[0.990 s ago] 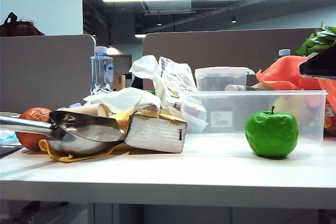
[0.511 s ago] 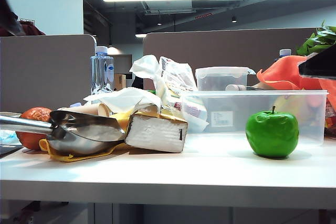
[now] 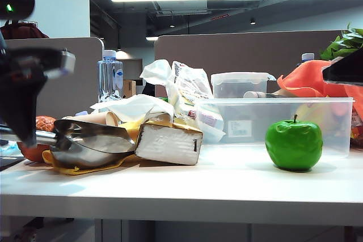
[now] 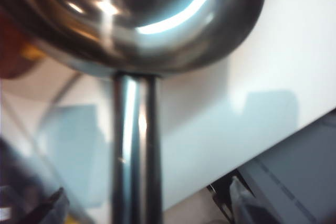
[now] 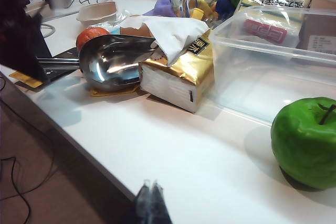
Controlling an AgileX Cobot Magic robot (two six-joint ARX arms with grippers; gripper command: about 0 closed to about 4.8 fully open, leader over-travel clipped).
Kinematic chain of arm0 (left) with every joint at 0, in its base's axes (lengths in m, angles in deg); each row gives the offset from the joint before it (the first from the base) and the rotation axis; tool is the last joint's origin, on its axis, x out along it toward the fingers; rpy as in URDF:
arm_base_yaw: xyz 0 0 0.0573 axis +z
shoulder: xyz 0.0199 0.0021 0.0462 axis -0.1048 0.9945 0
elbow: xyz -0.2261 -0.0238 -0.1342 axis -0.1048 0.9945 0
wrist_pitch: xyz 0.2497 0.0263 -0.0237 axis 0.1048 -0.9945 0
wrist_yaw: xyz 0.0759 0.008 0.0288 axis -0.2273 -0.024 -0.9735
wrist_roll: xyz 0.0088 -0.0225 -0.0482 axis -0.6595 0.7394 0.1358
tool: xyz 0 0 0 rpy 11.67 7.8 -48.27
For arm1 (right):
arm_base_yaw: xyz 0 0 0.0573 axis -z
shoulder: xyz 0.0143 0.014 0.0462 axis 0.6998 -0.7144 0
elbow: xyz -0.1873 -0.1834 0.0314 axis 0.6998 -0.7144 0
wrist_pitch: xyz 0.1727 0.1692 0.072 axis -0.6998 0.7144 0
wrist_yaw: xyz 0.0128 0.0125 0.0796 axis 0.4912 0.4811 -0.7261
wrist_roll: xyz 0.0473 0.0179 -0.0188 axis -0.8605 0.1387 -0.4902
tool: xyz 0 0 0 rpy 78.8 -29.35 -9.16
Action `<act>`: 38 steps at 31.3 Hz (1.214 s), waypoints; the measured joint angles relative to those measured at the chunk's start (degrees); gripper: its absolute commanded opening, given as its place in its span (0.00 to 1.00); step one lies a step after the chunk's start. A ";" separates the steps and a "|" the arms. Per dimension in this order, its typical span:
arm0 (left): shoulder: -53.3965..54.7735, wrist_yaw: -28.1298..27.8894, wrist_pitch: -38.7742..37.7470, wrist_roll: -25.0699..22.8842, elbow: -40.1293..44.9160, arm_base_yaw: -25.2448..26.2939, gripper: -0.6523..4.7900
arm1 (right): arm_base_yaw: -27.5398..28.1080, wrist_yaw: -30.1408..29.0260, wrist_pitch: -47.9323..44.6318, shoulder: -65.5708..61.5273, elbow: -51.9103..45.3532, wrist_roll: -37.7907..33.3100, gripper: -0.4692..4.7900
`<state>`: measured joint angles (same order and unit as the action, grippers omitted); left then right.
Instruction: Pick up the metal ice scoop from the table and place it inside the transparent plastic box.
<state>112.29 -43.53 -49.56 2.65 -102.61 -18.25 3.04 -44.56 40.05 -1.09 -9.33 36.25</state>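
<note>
The flat white table (image 3: 227,185) with its thick pale front edge is stretching across the whole exterior view. On its right half, the wide, low transparent plastic box (image 3: 317,118) with a small white label is sitting just behind a glossy green apple (image 3: 293,144). Left of centre, a gold-foil tissue pack (image 3: 168,141) is lying with white tissue spilling out. Touching its left side is the large shiny metal ice scoop (image 3: 93,143) — bowl resting on a yellow cloth (image 3: 74,168), long tubular handle pointing toward the left edge, well apart from the box.

The dark left gripper (image 3: 25,134) is hanging at the far left over that handle; in the left wrist view its two fingertips are standing spread on either side of the handle (image 4: 134,150), not clenching it.

The right gripper (image 5: 151,199) is hovering off the table's front edge, fingertips pressed together — holding nothing.
</note>
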 measured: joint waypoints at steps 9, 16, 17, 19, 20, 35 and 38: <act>5.49 -0.87 -1.40 0.02 0.02 -0.37 0.11 | 0.00 0.02 -0.02 0.00 0.00 -0.02 0.09; 5.44 -2.23 -3.23 0.33 -2.01 -0.39 0.11 | 0.00 0.02 -0.02 0.00 0.00 0.00 0.09; 5.44 -3.10 -3.87 0.57 -2.82 -0.44 0.11 | 0.00 0.02 -0.02 0.00 0.00 0.00 0.09; 5.05 -5.18 -5.11 1.14 -4.63 -0.50 0.11 | 0.00 0.02 -0.02 0.00 0.00 0.00 0.09; 4.55 -5.99 -5.97 1.29 -5.68 -0.50 0.11 | 0.00 0.02 0.00 0.00 0.00 0.00 0.09; -4.04 -10.05 -11.08 1.79 -21.33 -2.08 0.11 | 0.02 0.02 -0.02 0.00 0.00 0.00 0.09; -4.07 -9.44 -11.91 -2.05 -24.48 -5.90 0.11 | 0.02 0.02 0.00 0.00 0.00 0.00 0.09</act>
<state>108.22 -52.98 -61.47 0.60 -127.09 -24.15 3.07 -44.54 40.05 -1.09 -9.33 36.25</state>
